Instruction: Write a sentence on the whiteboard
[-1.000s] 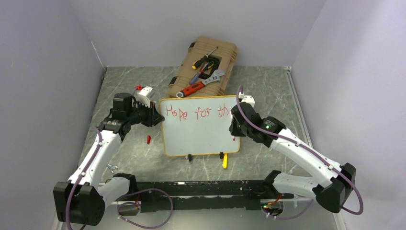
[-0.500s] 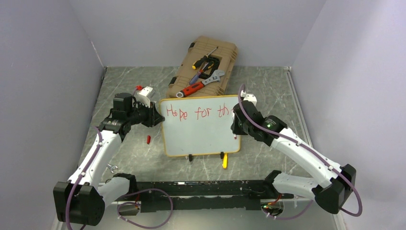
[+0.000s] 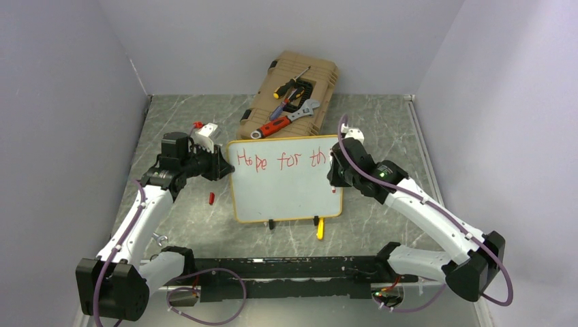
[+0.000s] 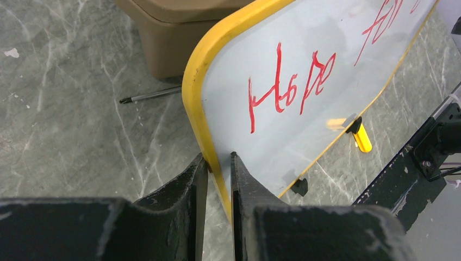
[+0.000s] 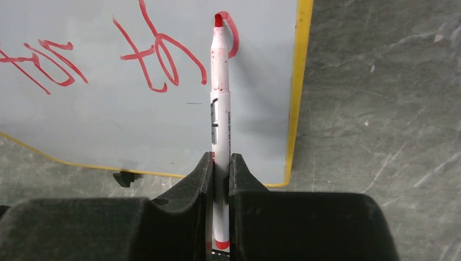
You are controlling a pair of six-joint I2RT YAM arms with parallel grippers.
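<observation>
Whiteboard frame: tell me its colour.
The whiteboard frame is yellow, shown best in the left wrist view.

A red handwritten sentence (image 3: 285, 161), unfinished, runs along the top of the whiteboard (image 3: 286, 194). It reads "Hope for th", with a first curved stroke of another letter just after. The white barrel of the marker (image 5: 220, 98) carries a small dark printed label, too small to read.
</observation>
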